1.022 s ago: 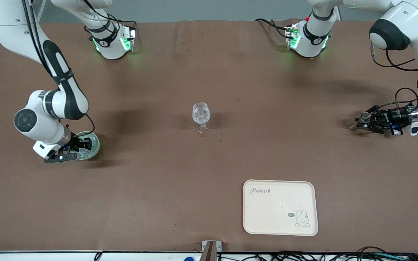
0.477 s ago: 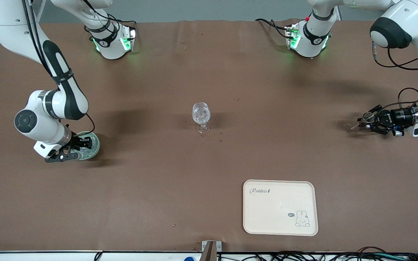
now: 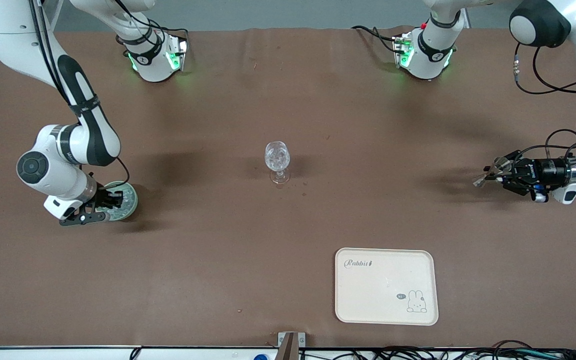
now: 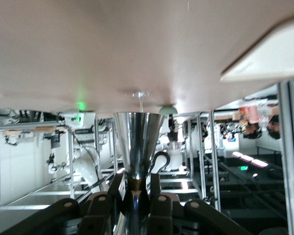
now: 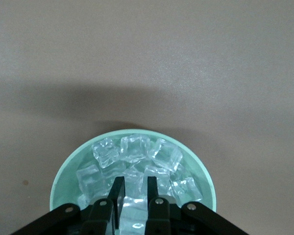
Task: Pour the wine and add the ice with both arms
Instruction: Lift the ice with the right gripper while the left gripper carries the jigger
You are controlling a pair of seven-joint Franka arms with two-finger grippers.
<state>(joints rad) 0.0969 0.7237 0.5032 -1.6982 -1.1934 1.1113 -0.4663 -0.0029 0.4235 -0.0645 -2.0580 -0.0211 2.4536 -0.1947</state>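
The pale green bowl of ice stands near the right arm's end of the table. My right gripper is down in the bowl, and its fingers are closed on one clear ice cube. My left gripper is over the left arm's end of the table. It is shut on the stem of a shiny metal cone cup, held roughly upright with the large mouth facing down. The left wrist view shows the cup between the fingers, with the glass small and distant.
The clear patterned stemmed glass stands upright at the middle of the table. A cream tray with a rabbit drawing lies nearer to the front camera, toward the left arm's end. Both arm bases stand along the table's back edge.
My left gripper has swung a little with the metal cup. My right arm has stayed in place over the bowl.
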